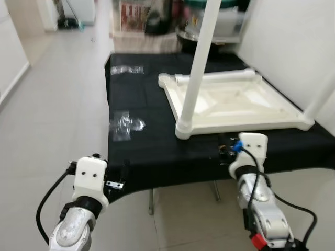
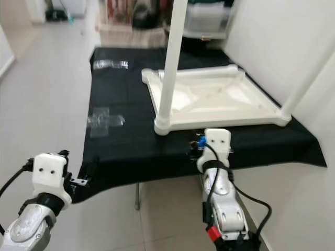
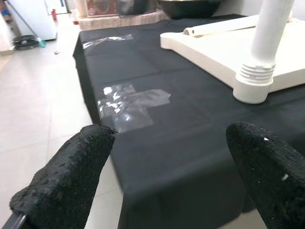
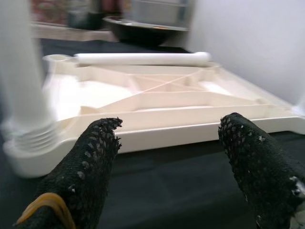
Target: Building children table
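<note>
Two white legs are already screwed into the upside-down cream tabletop, which lies flat on the black-covered desk toward its right half, with its ribbed underside facing up. The near-left leg stands upright from the corner socket nearest the desk's front edge, and the second upright leg rises from the near-right corner, close to the white wall. A third leg lies loose on its side along the far edge of the tabletop, resting on the frame. The right gripper hovers low at the desk's front edge, just before the near rim of the tabletop and a little to the right of the standing near-left leg; its jaws are spread wide apart with nothing between them, and the fingers frame the tabletop's rim without touching it. The left gripper is held at the desk's near-left corner, well apart from the tabletop, its jaws likewise wide apart and empty. Two patches of clear tape shine on the black cloth, one near the left front and another farther back. Pale floor tiles run along the desk's left side.
</note>
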Robot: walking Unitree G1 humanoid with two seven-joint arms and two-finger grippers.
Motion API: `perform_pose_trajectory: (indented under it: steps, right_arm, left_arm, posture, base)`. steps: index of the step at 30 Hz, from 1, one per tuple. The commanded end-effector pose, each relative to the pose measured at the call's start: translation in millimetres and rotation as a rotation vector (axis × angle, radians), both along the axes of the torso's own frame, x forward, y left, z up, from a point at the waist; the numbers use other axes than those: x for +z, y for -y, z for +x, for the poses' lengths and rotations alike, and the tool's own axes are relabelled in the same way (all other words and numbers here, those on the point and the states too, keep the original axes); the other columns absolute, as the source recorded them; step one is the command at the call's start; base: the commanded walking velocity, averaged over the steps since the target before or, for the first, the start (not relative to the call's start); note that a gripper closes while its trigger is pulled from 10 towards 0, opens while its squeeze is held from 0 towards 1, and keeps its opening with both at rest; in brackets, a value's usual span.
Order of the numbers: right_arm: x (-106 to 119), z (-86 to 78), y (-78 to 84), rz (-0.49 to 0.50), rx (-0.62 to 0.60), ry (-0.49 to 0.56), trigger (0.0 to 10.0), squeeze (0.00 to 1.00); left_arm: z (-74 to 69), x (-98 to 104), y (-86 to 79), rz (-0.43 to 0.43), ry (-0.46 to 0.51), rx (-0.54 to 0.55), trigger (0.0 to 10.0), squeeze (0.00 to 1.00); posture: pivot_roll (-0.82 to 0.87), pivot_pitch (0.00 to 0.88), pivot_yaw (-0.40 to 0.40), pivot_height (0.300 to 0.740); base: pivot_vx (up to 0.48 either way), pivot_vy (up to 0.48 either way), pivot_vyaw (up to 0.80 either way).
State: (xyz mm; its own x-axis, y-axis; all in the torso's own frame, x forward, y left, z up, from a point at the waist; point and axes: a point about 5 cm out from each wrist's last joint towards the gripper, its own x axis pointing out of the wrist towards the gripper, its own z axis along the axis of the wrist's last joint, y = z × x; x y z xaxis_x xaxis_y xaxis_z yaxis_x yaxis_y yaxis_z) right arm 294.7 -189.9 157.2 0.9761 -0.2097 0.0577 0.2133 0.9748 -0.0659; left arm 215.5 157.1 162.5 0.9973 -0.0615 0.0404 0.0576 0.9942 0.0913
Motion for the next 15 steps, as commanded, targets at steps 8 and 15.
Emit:
perform_pose_trajectory:
  steps: [8,15]
  right_arm:
    - [8.4,8.0,27.0,-0.014,-0.144,0.02,10.0,0.0]
    - [20.0,11.2,35.1,-0.008,-0.194,0.057,10.0,0.0]
  left_arm:
    - [2.3,-1.8,-1.6,0.013,-0.011,0.006,10.0,0.0]
    - [2.1,-1.1,-5.3,0.035,-0.014,0.012,10.0,0.0]
  posture:
    - [0.13,0.076,-0.092,0.74]
    - [0.13,0.082,-0.093,0.74]
  base:
    - [0.277,0.0,0.0]
    - [0.0,0.0,0.0]
